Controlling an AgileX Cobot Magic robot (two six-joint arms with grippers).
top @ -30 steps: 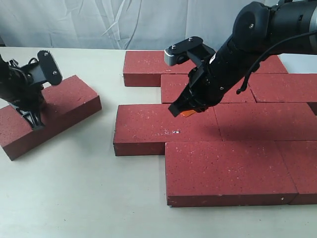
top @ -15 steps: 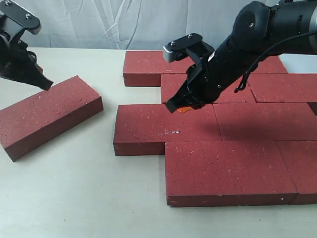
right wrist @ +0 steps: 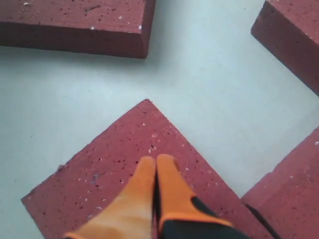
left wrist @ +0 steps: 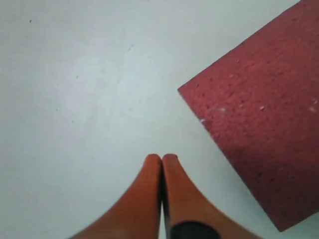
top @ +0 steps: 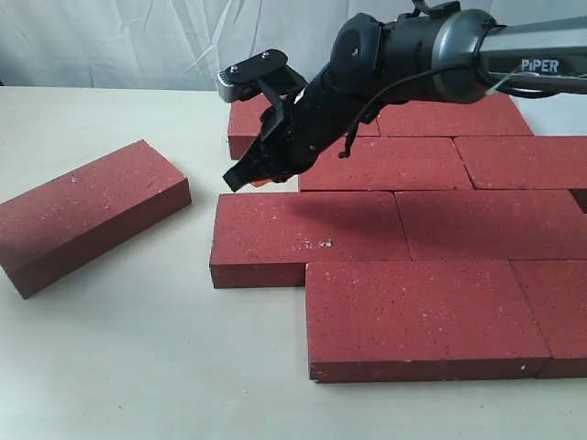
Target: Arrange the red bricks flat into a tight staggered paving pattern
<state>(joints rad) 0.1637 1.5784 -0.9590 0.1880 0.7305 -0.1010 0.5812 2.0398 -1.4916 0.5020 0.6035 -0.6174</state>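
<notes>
- Across the right half of the desk [top: 138, 367], eight of the red bricks [top: 426, 316] lie flat in four rows of two. Their long sides run left to right, and their edges touch or nearly touch.
- Each row is offset sideways from the row behind it. The third row from the far side reaches farthest left, and the nearest row starts further right.
- Well apart from the paving, on the left, a loose brick [top: 92, 211] lies flat but skewed, with its right end angled toward the far side.
- From the right, the right arm [top: 431, 55] stretches over the far rows and hides part of the far-left brick [top: 240, 128].
- The right pincer [top: 240, 176] is clenched, its orange fingertips pressed together with nothing between them.
- The right wrist view shows this pincer [right wrist: 156, 160] poised over the corner of a brick, with bare desk beyond that corner.
- In the exterior view, that corner looks like the far-left one of the third-row brick [top: 307, 238]. Whether the tips touch it cannot be told.
- The left pincer [left wrist: 161, 158] shows only in its own wrist view. It is also clenched and empty, above bare desk, with a brick corner [left wrist: 264, 124] just beside it.
- Behind the desk hangs a white cloth [top: 138, 41].
</notes>
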